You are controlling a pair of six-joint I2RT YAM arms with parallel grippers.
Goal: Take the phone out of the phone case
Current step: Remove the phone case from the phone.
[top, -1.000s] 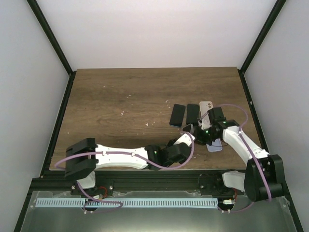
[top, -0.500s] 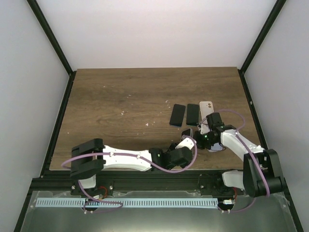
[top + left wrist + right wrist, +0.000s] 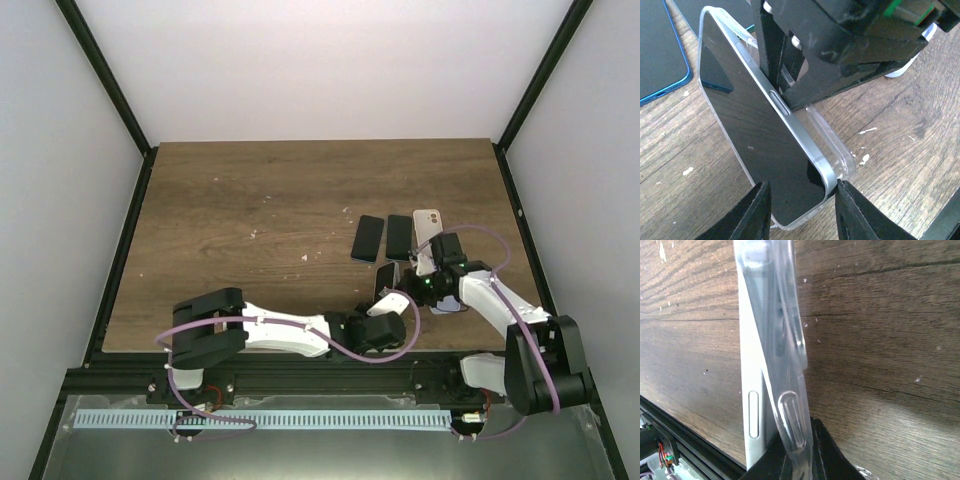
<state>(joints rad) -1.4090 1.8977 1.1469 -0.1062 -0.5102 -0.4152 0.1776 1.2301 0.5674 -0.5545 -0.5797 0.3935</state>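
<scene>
The wooden surface [image 3: 250, 220], flecked with white specks, carries two dark phones [image 3: 368, 238] and a white phone [image 3: 428, 222] side by side toward three o'clock.

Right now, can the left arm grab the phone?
Probably yes. The left gripper has a finger on each side of the phone, with part of the clear case also between them. The right gripper pinches only the clear case, behind the phone.

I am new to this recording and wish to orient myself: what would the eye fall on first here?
Most striking is the phone held up on edge at the right front of the table, its silver side partly out of the clear case, which the right end effector clamps. The left end effector flanks the phone's lower end, and three more phones lie flat side by side just behind.
</scene>
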